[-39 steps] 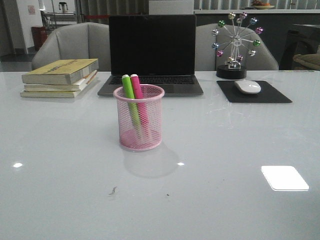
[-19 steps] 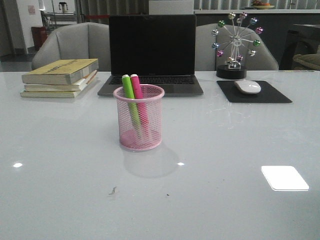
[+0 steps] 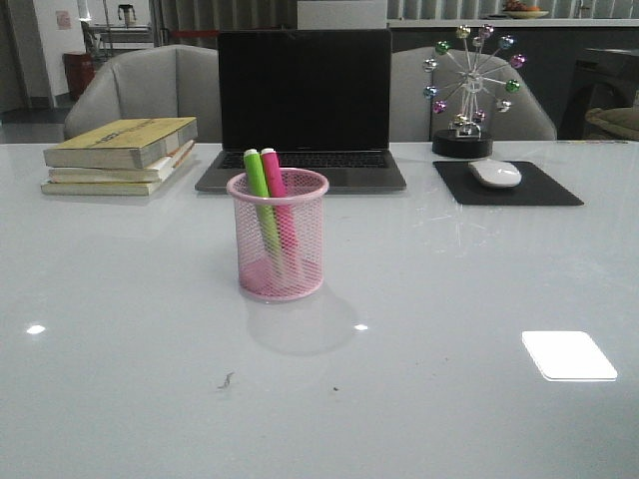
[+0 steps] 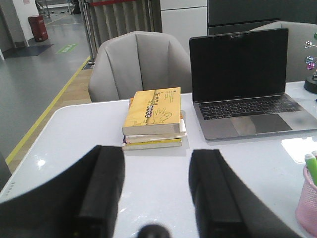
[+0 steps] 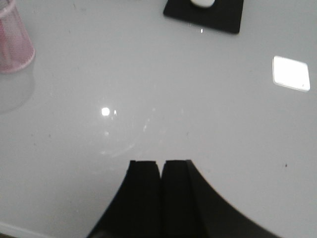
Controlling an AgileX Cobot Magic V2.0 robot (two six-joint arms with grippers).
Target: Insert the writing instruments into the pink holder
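Standing on the left of the desk [image 3: 120,329], a stack of books [image 3: 120,155] lies well clear of the work area, beside the laptop [image 3: 303,110]. Both arms are out of the front view; the left tool [image 4: 153,198] hangs above the desk with its fingers spread and empty, facing the books. Near the desk's middle sits the pink holder [image 3: 278,238], and both writing instruments are in it: the green highlighter [image 3: 260,190] and the pink highlighter [image 3: 277,195] lean together against the rear rim, cap ends down, so the task looks finished. Further right lie a mouse [image 3: 494,173] on its pad [image 3: 507,184] and a ferris-wheel ornament [image 3: 469,85]. The right tool [image 5: 161,171] has its fingers pressed together, holding nothing, well apart from the holder.
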